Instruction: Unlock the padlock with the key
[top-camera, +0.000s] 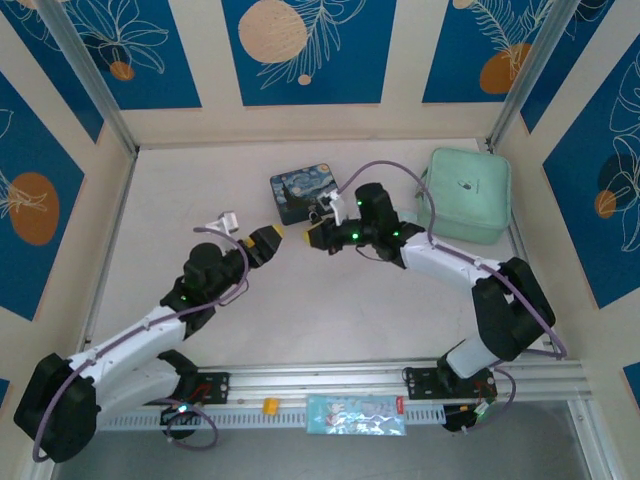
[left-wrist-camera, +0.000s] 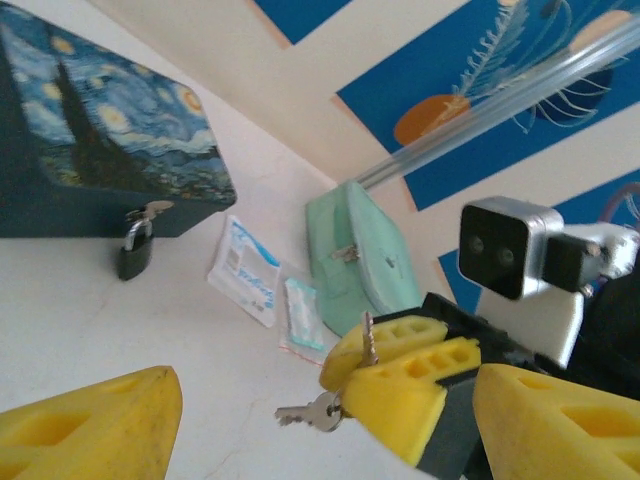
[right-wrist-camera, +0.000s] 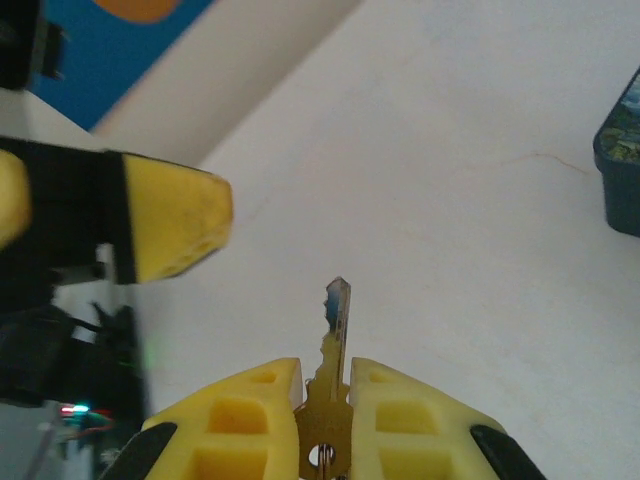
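The right fingers (right-wrist-camera: 250, 410) are clenched on the key (right-wrist-camera: 337, 320), its thin silvery blade sticking out above the desk (right-wrist-camera: 450, 150); the left fingers (left-wrist-camera: 95, 425) stand released beside it. Next, I think, the left fingers must take the key from the right ones before the blade is carried to the small black padlock (left-wrist-camera: 135, 250) hanging on the painted tin (left-wrist-camera: 100, 120) and aligned with its keyhole.

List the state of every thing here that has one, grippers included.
Blue Starry Night tin box: lid shut, padlocked.
Small black padlock: shackle closed, hanging on the tin's front.
Small silvery key: clamped in the right gripper, blade free, outside the lock.
Mint green case: closed.
Left gripper: open, empty.
Right gripper: shut on the key.
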